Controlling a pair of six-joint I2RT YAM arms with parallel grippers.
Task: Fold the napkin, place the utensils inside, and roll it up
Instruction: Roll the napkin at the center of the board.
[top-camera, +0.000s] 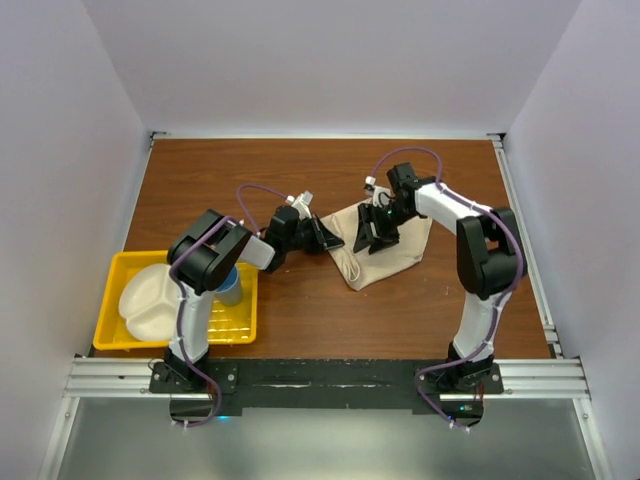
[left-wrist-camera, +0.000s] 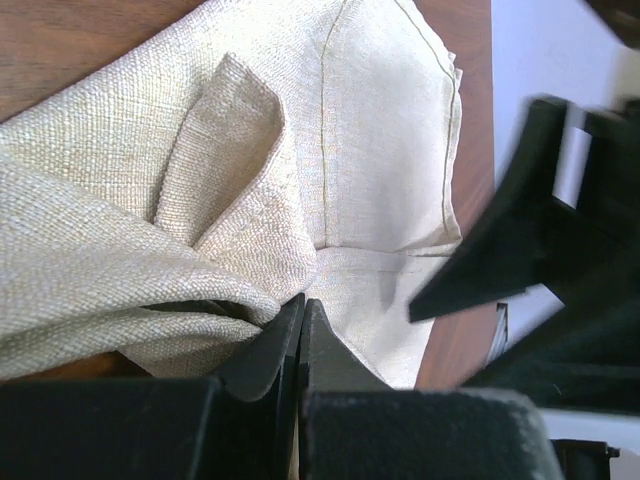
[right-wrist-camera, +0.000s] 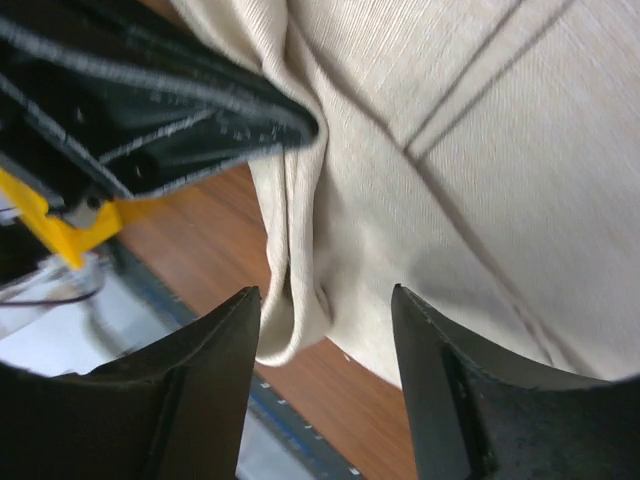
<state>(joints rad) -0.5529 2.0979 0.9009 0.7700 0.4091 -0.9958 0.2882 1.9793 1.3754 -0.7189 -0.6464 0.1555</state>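
Note:
The beige napkin (top-camera: 392, 255) lies crumpled right of the table's middle. My left gripper (top-camera: 335, 240) reaches in from the left. In the left wrist view its jaws (left-wrist-camera: 302, 300) are shut together on a raised fold of the napkin (left-wrist-camera: 380, 120). In the right wrist view the left gripper (right-wrist-camera: 200, 110) pinches the cloth (right-wrist-camera: 450, 150), and creases run from its tip. My right gripper (top-camera: 372, 238) hovers open over the napkin's near left edge (right-wrist-camera: 325, 292) and holds nothing. It also shows as a dark shape in the left wrist view (left-wrist-camera: 520, 240). No knife is in view.
A yellow tray (top-camera: 120, 265) stands at the near left with a white divided plate (top-camera: 150, 300) and a blue cup (top-camera: 230, 286) in it. The wooden tabletop (top-camera: 300, 310) is walled on three sides, with a metal rail along the front.

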